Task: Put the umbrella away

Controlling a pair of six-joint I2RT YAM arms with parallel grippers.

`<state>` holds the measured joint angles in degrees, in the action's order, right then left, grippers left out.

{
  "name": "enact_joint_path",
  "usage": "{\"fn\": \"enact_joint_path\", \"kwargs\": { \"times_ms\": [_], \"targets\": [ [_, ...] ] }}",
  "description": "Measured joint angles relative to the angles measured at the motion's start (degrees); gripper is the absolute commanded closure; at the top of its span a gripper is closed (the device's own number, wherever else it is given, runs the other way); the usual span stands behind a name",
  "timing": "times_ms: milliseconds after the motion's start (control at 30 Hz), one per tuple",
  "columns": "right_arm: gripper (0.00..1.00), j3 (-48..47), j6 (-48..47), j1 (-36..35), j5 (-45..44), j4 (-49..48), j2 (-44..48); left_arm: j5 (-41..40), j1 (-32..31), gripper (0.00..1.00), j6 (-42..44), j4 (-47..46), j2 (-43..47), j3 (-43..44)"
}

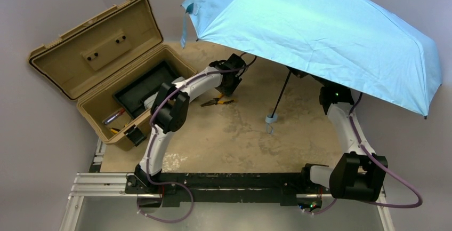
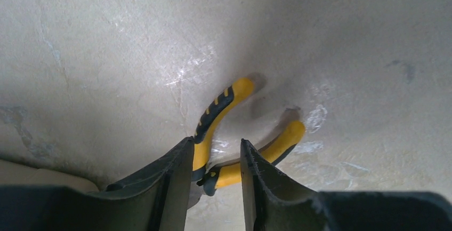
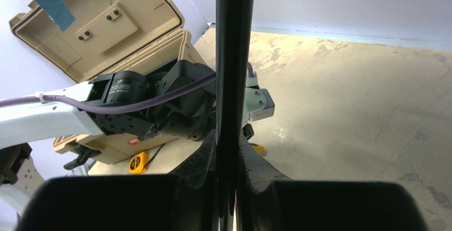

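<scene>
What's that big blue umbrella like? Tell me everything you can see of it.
The umbrella is open: a wide sky-blue fabric canopy, tilted above the right side of the table, with a strap dangling from its left edge. A thin black shaft slants down to a small blue handle with a loop, low by the table; whether it touches is unclear. The right arm's jaws are shut on the shaft.

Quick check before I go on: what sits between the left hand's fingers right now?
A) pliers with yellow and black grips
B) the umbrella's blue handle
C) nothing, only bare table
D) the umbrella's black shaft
A: the left wrist view shows the pliers lying flat, with their pivot end between the parted fingers of the left hand.
</scene>
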<state>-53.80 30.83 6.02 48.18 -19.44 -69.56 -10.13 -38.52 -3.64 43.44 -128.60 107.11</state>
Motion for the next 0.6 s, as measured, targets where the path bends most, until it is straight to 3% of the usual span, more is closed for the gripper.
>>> {"fn": "enact_joint_path", "kwargs": {
  "times_ms": [267, 467, 600],
  "targets": [
    [1.00, -0.39, 0.02, 0.00, 0.63, 1.60, 0.00, 3.19, 2.58, 0.73, 0.37, 3.43, -1.42, 0.59],
    [1.00, -0.98, -0.02, 0.00, 1.09, 2.10, 0.37, 5.29, 3.93, 1.00, 0.72, 5.49, -2.62, 1.33],
    [1.00, -1.90, -0.04, 0.00, 1.49, 2.40, 0.42, 5.38, 4.81, 1.00, 0.63, 8.22, -4.26, 4.96]
  ]
}}
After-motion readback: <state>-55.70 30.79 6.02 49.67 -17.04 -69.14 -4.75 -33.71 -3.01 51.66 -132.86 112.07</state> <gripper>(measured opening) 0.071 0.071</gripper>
